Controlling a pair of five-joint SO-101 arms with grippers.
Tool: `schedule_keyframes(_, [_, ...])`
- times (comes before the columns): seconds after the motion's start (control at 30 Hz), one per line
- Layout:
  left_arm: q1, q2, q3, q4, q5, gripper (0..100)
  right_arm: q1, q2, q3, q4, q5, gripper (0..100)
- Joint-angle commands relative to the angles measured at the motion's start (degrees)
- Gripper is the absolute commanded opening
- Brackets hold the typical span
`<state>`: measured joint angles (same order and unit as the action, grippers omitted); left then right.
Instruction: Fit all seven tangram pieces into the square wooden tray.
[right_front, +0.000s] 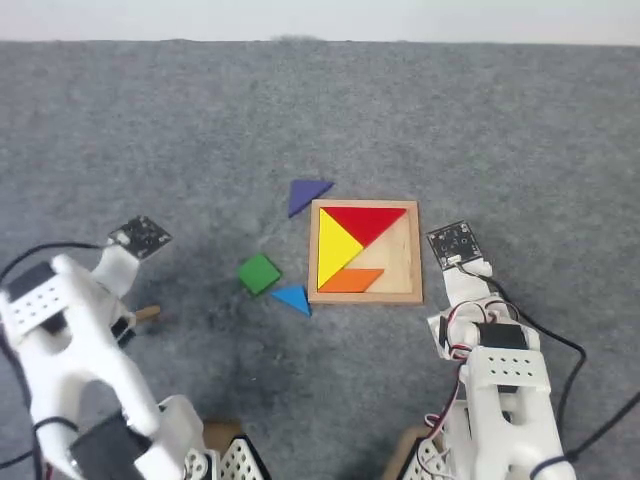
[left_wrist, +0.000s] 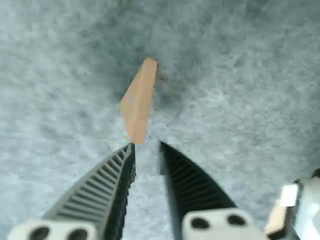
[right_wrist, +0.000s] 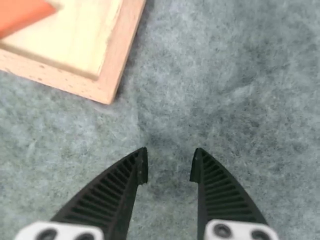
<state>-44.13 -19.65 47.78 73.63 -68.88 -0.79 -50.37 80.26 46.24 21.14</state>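
The square wooden tray (right_front: 413, 252) lies mid-table holding a red triangle (right_front: 365, 220), a yellow triangle (right_front: 335, 250) and an orange parallelogram (right_front: 352, 281). Left of it on the felt lie a purple triangle (right_front: 305, 193), a green square (right_front: 259, 273) and a blue triangle (right_front: 293, 297). My left gripper (left_wrist: 146, 147) is far left of the tray, opening, with a tan wooden piece (left_wrist: 139, 100) (right_front: 147, 313) edge-up just beyond its tips. My right gripper (right_wrist: 168, 167) hangs open over bare felt by the tray's near right corner (right_wrist: 112, 55); the orange parallelogram (right_wrist: 20, 12) peeks in.
Grey felt covers the whole table (right_front: 500, 130). The right half of the tray's floor (right_front: 400, 255) is bare wood. Both arm bases stand at the near edge, with open felt between them and behind the tray.
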Motion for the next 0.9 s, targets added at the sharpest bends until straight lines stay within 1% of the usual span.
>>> schedule_keyframes(0.0, [4.22, 1.93, -8.4, 2.46, 0.26, 15, -0.4, -1.45, -0.26, -1.19, 0.79, 15.8])
schedule_keyframes(0.07, [5.36, 5.36, -10.86, 2.29, 0.26, 15, -0.4, -1.45, -0.26, -1.19, 0.79, 15.8])
schedule_keyframes(0.23, [5.54, 14.24, -16.22, 2.29, 0.18, 15, -0.4, -1.45, -0.26, -1.36, 0.79, 15.8])
schedule_keyframes(0.53, [5.54, 24.62, -14.46, 3.08, -1.14, 14, -0.4, -1.45, -0.26, -1.45, 0.79, 15.8])
schedule_keyframes(0.6, [5.36, 25.85, -13.85, 0.7, -0.79, 14, -0.4, -1.45, -0.26, -1.45, 0.79, 15.8])
schedule_keyframes(0.7, [4.48, 28.31, -13.93, -5.98, 3.87, 14, -0.4, -1.45, -0.26, -1.27, 0.79, 15.8])
schedule_keyframes(0.73, [4.22, 29.36, -13.93, -7.03, 4.31, 14, -0.4, -1.45, -0.26, -1.27, 0.79, 15.8])
schedule_keyframes(0.87, [3.08, 32.0, -14.73, -3.69, 2.46, 14, -0.4, -1.45, -0.26, -1.27, 0.79, 15.8])
